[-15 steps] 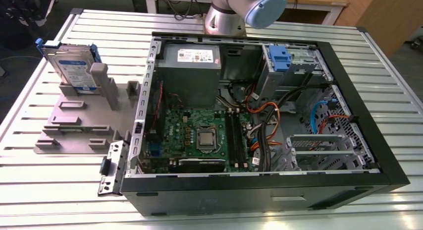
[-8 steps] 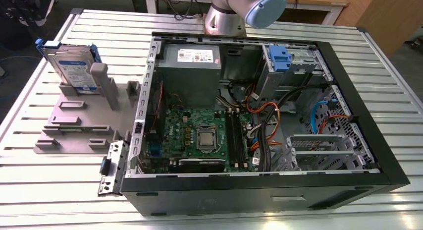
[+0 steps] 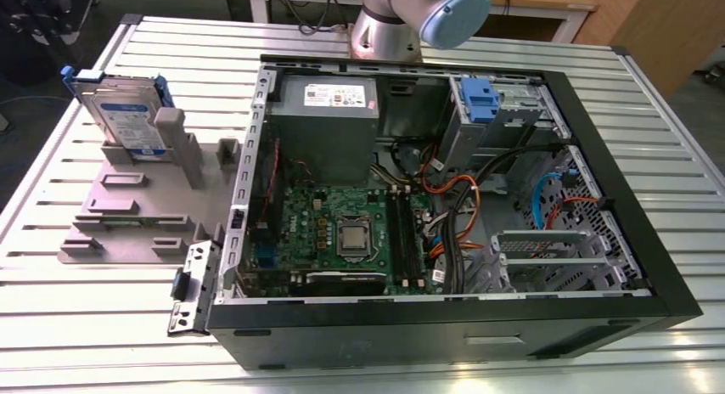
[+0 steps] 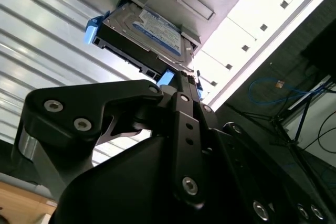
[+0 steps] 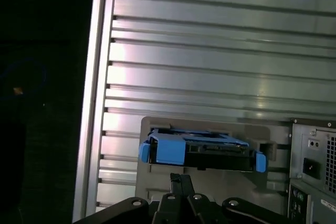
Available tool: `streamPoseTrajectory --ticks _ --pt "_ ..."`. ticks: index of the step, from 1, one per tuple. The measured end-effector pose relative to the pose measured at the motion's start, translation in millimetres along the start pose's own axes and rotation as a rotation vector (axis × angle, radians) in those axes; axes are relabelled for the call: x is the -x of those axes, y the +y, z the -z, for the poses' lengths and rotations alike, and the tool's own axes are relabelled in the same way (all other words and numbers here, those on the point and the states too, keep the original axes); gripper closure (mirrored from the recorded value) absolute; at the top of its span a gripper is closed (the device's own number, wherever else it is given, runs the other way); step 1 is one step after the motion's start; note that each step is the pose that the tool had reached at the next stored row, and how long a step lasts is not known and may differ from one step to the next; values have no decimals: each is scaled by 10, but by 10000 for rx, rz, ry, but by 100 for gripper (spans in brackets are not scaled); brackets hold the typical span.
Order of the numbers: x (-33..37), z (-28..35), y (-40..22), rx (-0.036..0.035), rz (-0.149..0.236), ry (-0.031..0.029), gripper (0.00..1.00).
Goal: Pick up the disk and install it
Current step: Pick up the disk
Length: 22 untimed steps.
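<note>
The disk (image 3: 122, 114) is a silver drive with a white-and-blue label and blue side rails. It stands on edge in a slot of the grey fixture (image 3: 114, 216), on the exterior view's left, outside the computer case. In both wrist views the disk (image 4: 152, 30) (image 5: 202, 150) lies just beyond my black gripper (image 4: 181, 77) (image 5: 181, 178). The gripper points at one blue-railed end of the disk, a short way off and not touching it. Its fingers look shut, with nothing between them.
An open black computer case (image 3: 668, 267) takes up the middle of the slatted metal table (image 3: 680, 156). Inside are a motherboard (image 3: 351, 233), a grey power supply box (image 3: 328, 97) and an upright silver cage with a blue latch (image 3: 481, 101). My arm's base (image 3: 385, 29) stands behind the case.
</note>
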State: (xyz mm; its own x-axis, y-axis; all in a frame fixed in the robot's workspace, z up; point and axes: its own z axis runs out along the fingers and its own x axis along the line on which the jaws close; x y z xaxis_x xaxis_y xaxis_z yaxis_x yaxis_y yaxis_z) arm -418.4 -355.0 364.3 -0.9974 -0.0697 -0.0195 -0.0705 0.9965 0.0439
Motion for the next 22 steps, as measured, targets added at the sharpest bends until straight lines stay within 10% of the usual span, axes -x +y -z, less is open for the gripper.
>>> streamPoseTrajectory --ticks 22 --pt "0 0 0 50 2197 97 89"
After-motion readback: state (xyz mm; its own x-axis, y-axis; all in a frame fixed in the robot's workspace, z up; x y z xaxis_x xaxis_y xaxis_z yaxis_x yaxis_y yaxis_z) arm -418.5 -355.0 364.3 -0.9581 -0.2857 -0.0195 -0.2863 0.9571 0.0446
